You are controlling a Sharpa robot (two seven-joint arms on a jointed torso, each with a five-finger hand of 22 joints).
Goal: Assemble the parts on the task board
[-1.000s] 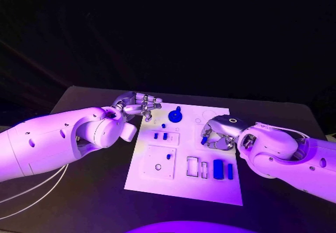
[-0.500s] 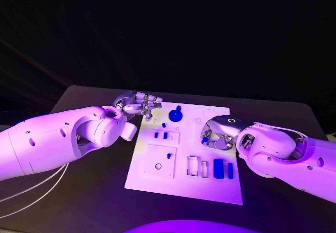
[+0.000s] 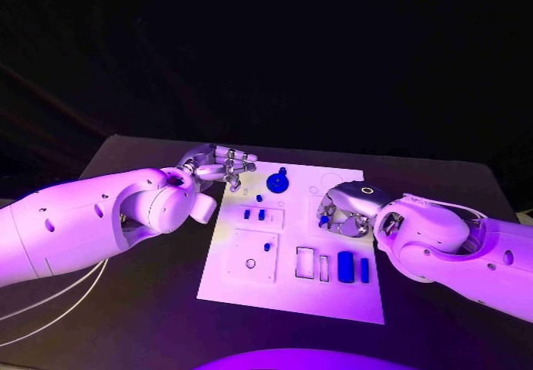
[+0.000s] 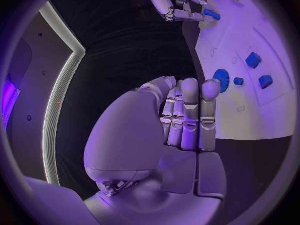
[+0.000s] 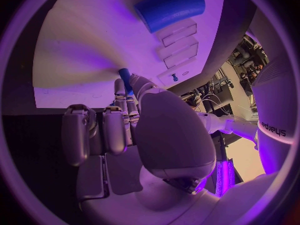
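- Head view: the task board (image 3: 291, 297) lies in the middle of the black table (image 3: 133, 308), its long side running away from the robot. Over the last second almost nothing has shifted — both hands sit where they were a second ago, and the blue parts on the board have not moved. To me that reads as a grasp just closing on a part, not a finished step.
- Head view, right side: the right hand (image 3: 344, 210) hangs low over the right half of the board, fingers curled round a small blue peg (image 3: 324, 222). Only a sliver of blue shows between the fingers, so its tilt is hard to read here.
- Head view, left side: the left hand (image 3: 219, 166) hovers at the board's far left corner, just beside the blue gear (image 3: 278, 183), which lies flat on the board.
- Left wrist view: the left hand (image 4: 181, 120) has its fingers straight and pressed side by side, with nothing in them — it holds no part. The gear (image 4: 220, 78) lies past the fingertips.
- Right wrist view: the right hand (image 5: 128, 120) pinches the peg (image 5: 125, 78) at its fingertips. The peg's long axis runs on from the fingers, free end aimed at the board (image 5: 81, 50); whether it touches, I cannot tell. A larger blue block (image 5: 170, 7) lies flat farther off, well apart.
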